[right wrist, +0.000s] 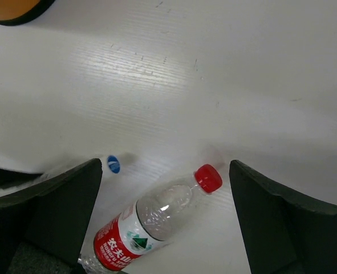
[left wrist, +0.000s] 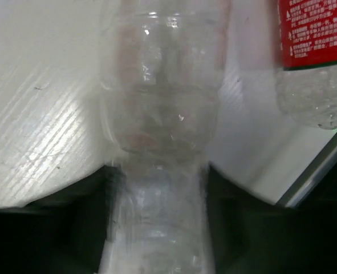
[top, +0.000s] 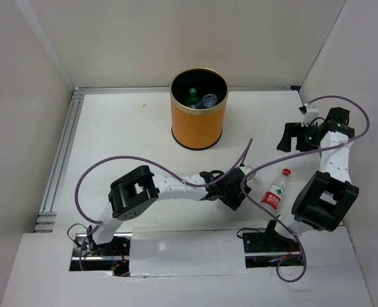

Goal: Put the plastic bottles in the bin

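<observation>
The orange bin [top: 198, 121] stands at the back centre with a green bottle [top: 192, 94] and a blue-capped one [top: 209, 100] inside. My left gripper [top: 235, 187] reaches right and is closing on a clear bottle [left wrist: 162, 114], which fills the gap between the dark fingers in the left wrist view [left wrist: 159, 194]. The red-labelled bottle [top: 275, 192] lies on the table just right of it, and it also shows in the left wrist view [left wrist: 313, 34] and the right wrist view [right wrist: 157, 222]. My right gripper [top: 296, 137] is open and empty, raised above the red-capped bottle [right wrist: 165, 171].
A small blue cap [right wrist: 113, 164] on a clear neck pokes out beside my right gripper's left finger. White walls enclose the table; a metal rail [top: 61, 160] runs along the left side. Purple cables loop over both arms. The bin's edge [right wrist: 14, 8] shows at the top left.
</observation>
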Motion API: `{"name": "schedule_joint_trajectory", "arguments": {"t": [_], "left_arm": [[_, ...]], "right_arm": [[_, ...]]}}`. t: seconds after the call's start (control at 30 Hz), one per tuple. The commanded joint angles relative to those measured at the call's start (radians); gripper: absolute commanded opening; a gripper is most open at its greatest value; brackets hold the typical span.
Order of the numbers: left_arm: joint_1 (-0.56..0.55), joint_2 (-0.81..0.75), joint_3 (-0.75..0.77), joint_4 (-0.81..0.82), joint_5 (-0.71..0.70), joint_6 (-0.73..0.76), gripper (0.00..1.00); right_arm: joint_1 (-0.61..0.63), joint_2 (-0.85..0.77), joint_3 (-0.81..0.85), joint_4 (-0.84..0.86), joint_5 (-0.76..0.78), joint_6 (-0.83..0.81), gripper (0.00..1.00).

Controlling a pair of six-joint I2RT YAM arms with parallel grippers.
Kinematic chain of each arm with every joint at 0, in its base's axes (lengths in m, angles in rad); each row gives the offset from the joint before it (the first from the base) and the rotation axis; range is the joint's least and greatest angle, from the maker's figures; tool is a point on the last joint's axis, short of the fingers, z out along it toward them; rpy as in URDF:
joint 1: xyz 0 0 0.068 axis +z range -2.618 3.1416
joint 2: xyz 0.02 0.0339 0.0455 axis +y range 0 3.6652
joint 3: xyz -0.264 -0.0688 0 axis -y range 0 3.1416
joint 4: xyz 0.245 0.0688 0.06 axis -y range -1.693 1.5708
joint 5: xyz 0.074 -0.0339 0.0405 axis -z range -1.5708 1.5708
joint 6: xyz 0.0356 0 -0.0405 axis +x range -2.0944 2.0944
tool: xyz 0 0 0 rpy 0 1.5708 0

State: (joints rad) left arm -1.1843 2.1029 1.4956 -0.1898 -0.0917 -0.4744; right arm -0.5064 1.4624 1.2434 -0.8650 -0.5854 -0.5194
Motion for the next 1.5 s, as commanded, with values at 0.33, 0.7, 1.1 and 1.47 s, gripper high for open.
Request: {"name": "schedule_joint_trajectory", "arguments": {"t": [0.33, 0.7, 1.1, 1.47], "left_arm": [[0.078, -0.322, 0.147, -0.033, -0.209, 0.123, 0.19], [0.376, -0.308, 0.391, 0.167, -0.413, 0.247, 0.23], [0.549, -0.080, 0.502, 0.199, -0.543, 0.168, 0.51], [0.574, -0.105, 0.476, 0.214, -0.393, 0.164, 1.00]], "right_arm": [[-0.078, 0.105, 0.067, -0.275, -0.042, -0.146, 0.80], [-0.087, 0.144, -0.021, -0.377, 0.032, -0.234, 0.97], [-0.106, 0.268, -0.033, -0.410, 0.111, -0.169, 1.00], [-0.106, 0.403, -0.065, -0.329, 0.137, -0.041, 1.00]]}}
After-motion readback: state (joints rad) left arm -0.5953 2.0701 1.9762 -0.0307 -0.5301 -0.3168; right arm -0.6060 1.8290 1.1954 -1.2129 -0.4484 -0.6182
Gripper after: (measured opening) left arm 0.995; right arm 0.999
